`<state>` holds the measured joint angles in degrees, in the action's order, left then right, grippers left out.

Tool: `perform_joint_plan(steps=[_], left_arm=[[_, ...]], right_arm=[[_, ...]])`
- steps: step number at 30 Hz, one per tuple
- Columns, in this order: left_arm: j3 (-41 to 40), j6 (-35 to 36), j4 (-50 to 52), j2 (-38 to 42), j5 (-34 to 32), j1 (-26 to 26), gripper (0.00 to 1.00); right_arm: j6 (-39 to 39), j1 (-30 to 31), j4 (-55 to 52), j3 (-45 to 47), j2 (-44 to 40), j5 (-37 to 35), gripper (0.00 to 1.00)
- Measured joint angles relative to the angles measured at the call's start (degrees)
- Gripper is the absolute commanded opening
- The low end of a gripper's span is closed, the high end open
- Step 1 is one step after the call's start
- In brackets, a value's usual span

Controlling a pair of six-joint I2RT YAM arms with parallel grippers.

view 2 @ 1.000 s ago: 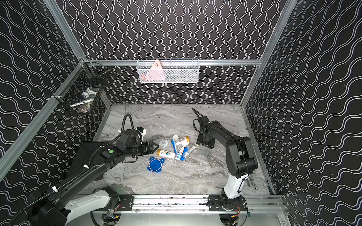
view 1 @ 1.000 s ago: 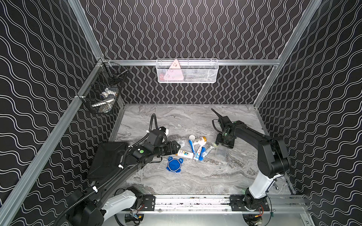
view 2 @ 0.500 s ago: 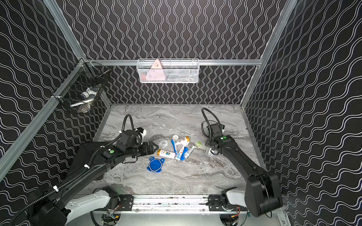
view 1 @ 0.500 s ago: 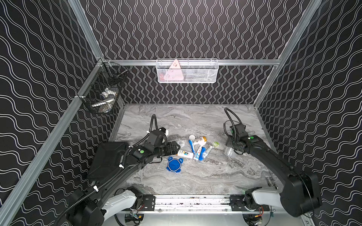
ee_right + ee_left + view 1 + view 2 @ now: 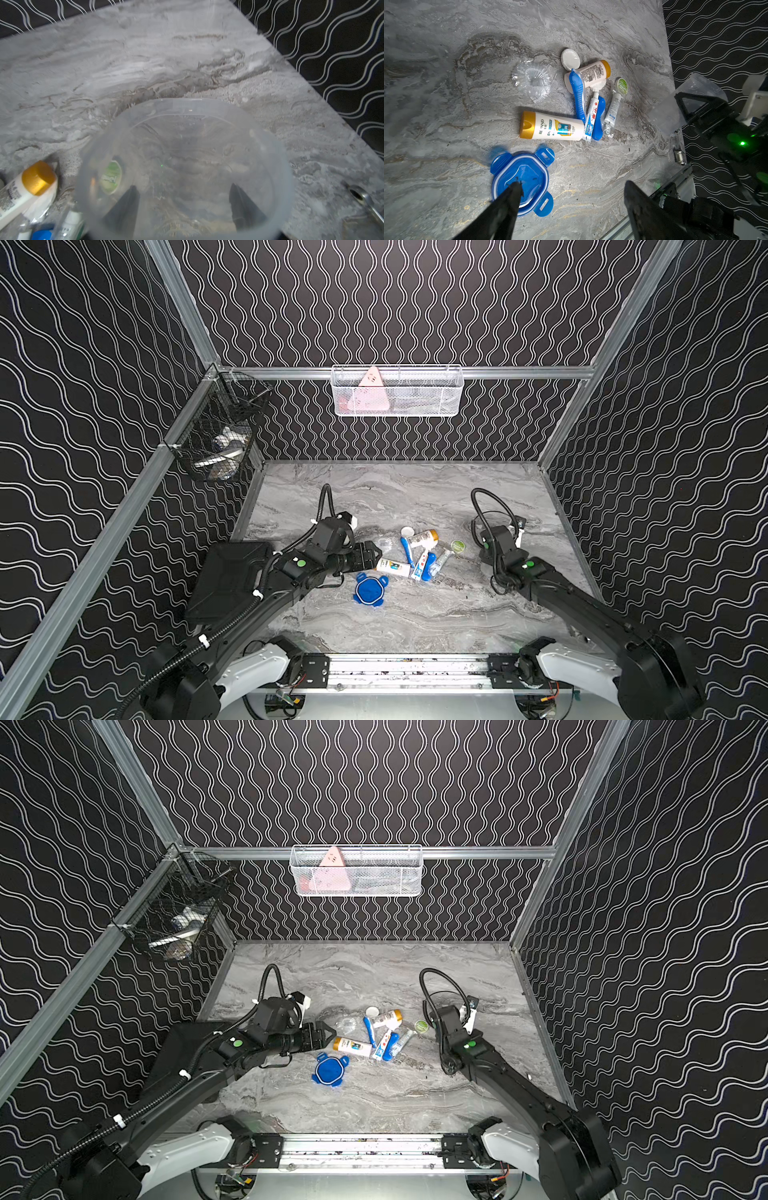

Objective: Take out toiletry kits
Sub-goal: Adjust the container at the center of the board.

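Note:
The toiletry kits lie in a loose pile mid-table. One gold-capped white bottle lies nearest my left gripper and a second one farther back. Between them lie the blue toothbrush and the toothpaste tube, and to their right the small clear bottle and the green-lidded jar. My left gripper hovers open just left of the pile, empty. My right gripper has the clear cup, held off the table to the right of the pile with nothing in it.
A blue lobed lid lies in front of the pile, under one left finger in the wrist view. Crumpled clear plastic and a white round disc lie beside the kits. A white basket and a black basket hang on the walls.
My right arm has drawn back to the right with the clear cup, away from the pile, and the green-lidded jar now shows on the table. The left arm has not moved.

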<state>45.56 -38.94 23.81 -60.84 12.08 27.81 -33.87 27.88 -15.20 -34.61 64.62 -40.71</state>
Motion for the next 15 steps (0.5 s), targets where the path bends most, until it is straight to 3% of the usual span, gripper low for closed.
perform_joint_plan(steps=[9, 15], left_arm=[[-1.6, -0.2, -1.6, -1.5, 0.5, 0.0, 0.81], [-1.8, -0.3, -2.0, -1.4, 0.9, 0.0, 0.81]], right_arm=[[4.8, 3.1, 20.8, -1.8, 16.2, -15.9, 0.68], [1.6, 5.2, 18.2, -9.0, 22.1, -17.9, 0.7]])
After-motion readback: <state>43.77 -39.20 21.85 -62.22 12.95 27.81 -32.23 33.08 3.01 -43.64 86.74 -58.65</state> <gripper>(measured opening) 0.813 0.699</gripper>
